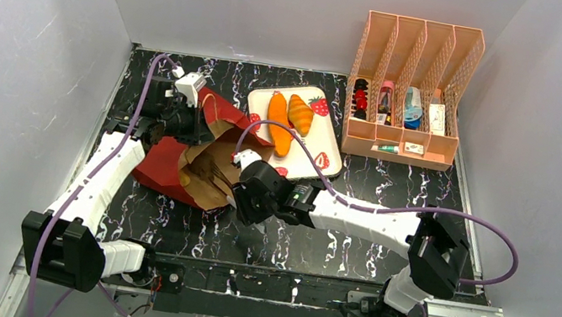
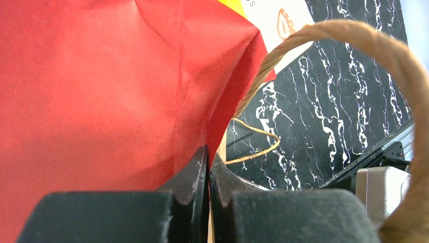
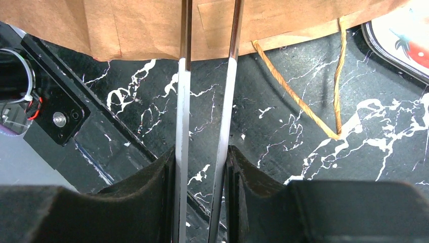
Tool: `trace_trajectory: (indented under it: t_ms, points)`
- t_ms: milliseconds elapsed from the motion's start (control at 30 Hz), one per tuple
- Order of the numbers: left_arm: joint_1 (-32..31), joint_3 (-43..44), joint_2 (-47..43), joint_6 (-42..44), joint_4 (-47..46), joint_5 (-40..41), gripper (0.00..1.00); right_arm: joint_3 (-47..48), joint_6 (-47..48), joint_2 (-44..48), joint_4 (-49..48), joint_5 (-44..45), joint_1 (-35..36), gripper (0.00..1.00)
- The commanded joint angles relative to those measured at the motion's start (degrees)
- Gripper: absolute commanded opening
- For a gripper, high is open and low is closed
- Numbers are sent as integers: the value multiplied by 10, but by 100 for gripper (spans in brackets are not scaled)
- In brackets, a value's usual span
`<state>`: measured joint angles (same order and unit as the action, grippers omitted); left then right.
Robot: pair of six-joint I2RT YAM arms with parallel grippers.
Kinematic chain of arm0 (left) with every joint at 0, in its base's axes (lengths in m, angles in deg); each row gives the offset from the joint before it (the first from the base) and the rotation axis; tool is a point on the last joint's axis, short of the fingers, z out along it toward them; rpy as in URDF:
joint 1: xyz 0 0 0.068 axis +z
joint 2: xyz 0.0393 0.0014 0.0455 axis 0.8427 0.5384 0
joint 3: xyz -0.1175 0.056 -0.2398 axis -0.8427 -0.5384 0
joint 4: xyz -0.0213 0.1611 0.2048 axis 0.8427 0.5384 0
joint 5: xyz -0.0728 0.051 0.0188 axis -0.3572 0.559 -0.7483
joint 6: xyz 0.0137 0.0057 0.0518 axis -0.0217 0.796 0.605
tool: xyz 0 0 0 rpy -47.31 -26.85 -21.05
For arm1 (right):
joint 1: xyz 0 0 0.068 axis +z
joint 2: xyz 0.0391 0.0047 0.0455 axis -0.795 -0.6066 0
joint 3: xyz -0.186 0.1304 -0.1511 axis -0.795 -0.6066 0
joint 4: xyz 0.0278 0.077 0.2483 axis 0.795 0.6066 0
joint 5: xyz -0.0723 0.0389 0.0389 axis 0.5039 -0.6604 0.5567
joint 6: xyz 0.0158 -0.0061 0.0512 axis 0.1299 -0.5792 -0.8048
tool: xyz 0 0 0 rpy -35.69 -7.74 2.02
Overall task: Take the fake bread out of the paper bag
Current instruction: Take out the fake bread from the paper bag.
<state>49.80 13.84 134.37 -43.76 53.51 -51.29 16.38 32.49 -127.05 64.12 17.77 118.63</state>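
From above, the paper bag (image 1: 174,165) lies on its side on the black marbled table (image 1: 289,249). Its red end is at the left gripper (image 1: 184,101) and its brown mouth faces the right gripper (image 1: 242,195), while two orange pieces of fake bread (image 1: 279,122) rest on the strawberry-print tray (image 1: 315,134) just beyond. The left wrist view shows the left gripper (image 2: 208,172) pinched tight on a fold of the paper bag (image 2: 101,91) (a twine handle (image 2: 354,35) loops across the foreground). In the right wrist view the right gripper (image 3: 205,167) clamps a pair of metal tongs (image 3: 183,101), whose two arms run forward and pass over the brown edge of the paper bag (image 3: 141,25).
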Motion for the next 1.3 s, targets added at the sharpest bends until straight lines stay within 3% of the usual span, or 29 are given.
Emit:
trace_trajectory:
  t_ms: [0, 667, 1267]
  points:
    - [-1, 5, -14, -13, -4, -23, 0, 15, 4, 16, -28, -2, -1, 31]
    - [-2, 9, 0, -15, -12, -18, 0, -11, 9, 52, 9, 3, -1, 33]
    - [-3, 14, 13, -14, -11, -42, 0, 30, 17, -52, -24, 10, -4, 38]
